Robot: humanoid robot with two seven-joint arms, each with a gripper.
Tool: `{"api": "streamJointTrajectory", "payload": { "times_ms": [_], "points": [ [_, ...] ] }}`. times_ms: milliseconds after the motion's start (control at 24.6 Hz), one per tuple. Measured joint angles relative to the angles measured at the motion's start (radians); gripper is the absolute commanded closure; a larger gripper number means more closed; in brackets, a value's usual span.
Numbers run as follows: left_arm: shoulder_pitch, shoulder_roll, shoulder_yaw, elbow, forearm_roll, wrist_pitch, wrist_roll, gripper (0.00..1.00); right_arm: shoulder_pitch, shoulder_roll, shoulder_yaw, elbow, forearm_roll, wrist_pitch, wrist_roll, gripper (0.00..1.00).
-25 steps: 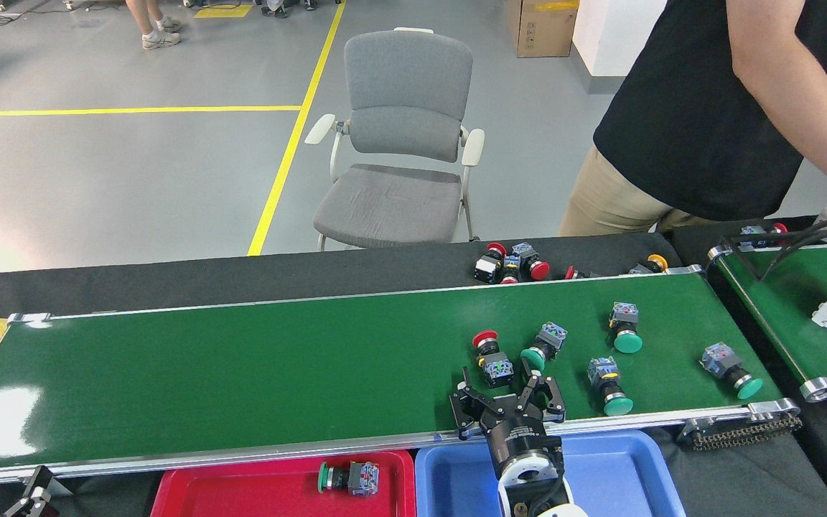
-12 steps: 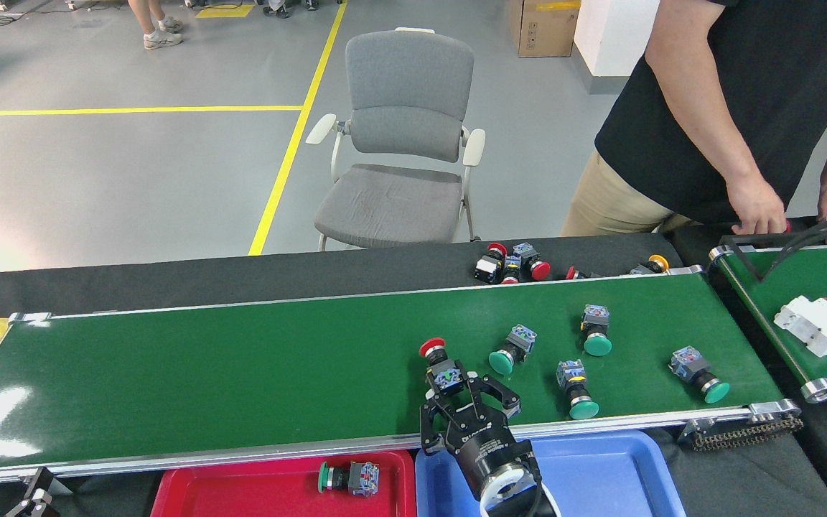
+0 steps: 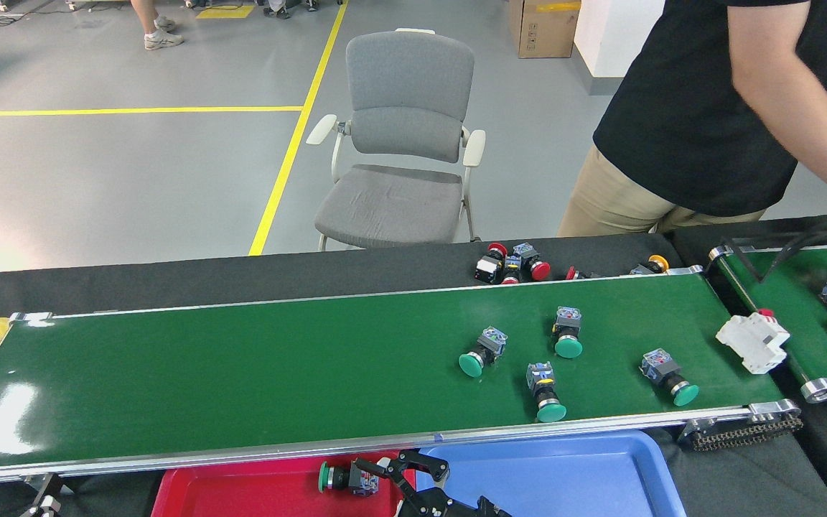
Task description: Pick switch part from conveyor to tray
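Four green-capped switch parts (image 3: 484,350) lie right of centre on the conveyor (image 3: 241,373). At bottom centre, my right end effector (image 3: 403,470) hangs spread over the red tray (image 3: 241,495), beside the blue tray (image 3: 571,481).

grey chair (image 3: 403,136) behind black table (image 3: 241,276)

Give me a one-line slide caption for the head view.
Right tool over the red tray; four green switch parts on the conveyor.
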Motion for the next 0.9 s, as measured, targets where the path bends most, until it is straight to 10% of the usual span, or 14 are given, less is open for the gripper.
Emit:
{"api": "streamJointTrajectory", "payload": {
  "times_ms": [326,896],
  "points": [
    [0.002,0.000,0.002,-0.003,0.000,0.019,-0.002,0.00,0.283,0.021,-0.295,-0.077,-0.064,0.471,-0.103,0.02],
    [-0.020,0.000,0.000,0.006,0.000,0.026,-0.003,0.00,0.002,0.040,-0.022,0.033,-0.053,0.568,0.078,0.02]
  ]
}}
